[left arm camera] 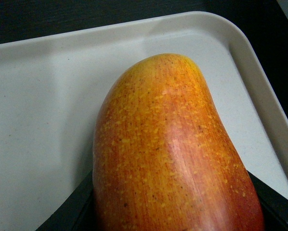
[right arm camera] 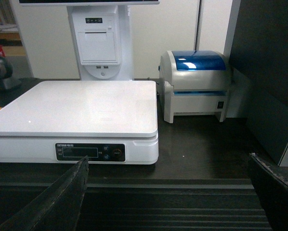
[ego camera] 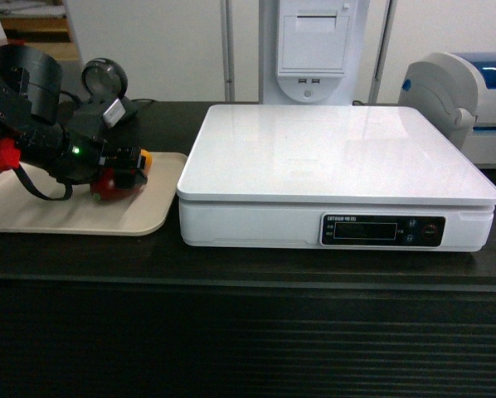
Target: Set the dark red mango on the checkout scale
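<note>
On beige tray (left arm camera: 47,96), red-orange speckled mango (left arm camera: 173,159)

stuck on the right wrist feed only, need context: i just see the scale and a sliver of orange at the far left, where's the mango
Observer: The dark red mango is on the beige tray left of the scale, between the left claw's fingers.
Operator: lifted yet
Observer: Can't tell; the left wrist view shows tray right behind the mango.
Operator: scale top free
Observer: Yes, the head view shows nothing on its platform.
</note>
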`<state>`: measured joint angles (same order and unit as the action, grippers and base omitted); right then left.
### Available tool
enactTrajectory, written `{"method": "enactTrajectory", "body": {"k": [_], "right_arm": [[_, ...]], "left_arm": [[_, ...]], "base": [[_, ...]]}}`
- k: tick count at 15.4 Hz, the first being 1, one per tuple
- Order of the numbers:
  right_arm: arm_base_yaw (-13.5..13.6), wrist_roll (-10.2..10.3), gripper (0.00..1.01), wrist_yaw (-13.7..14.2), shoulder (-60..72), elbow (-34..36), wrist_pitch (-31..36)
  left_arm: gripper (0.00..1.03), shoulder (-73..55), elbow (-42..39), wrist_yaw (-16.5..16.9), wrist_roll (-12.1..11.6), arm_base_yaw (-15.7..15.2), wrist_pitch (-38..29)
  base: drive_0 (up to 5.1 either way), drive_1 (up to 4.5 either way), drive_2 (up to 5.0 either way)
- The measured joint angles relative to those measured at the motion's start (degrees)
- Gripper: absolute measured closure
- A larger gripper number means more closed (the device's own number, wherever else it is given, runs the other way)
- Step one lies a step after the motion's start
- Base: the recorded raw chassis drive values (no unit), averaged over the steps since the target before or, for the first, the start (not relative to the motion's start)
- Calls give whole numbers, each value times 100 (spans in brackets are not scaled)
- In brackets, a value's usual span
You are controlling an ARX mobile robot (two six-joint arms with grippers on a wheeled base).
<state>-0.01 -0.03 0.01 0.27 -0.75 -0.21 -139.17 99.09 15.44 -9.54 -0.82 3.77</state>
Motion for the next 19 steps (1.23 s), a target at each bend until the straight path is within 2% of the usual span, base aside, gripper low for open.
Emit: {"method": "enactTrajectory", "body": {"k": [4,6,8,9,12,14,15,19], "right_arm": [[0,0,3,0,0,0,0],[0,0,3,0,0,0,0],[0,0,3,0,0,0,0],[0,0,3,0,0,0,0],[0,0,3,0,0,0,0],[0,0,3,0,0,0,0],[0,0,3,0,0,0,0],[0,0,3,0,0,0,0]], "left_arm": [[41,146,-306,81,9,24,-258],[41,584,-697,229,164,72,-481],[41,1266,-929,400,354,258,-737],[41,1611,-979,485,442,409,-826],[41,2446,-984,719,608,1180,-896],[41,2492,-981,726,608,1320,-870],[41,2494,-968,732,605,1624,-772],[41,2070,-691,704,654,2507,-518]], "base": [[0,0,0],[0,0,0],[0,0,0],[0,0,0],[0,0,0],[0,0,0],[0,0,0],[0,0,0]]}}
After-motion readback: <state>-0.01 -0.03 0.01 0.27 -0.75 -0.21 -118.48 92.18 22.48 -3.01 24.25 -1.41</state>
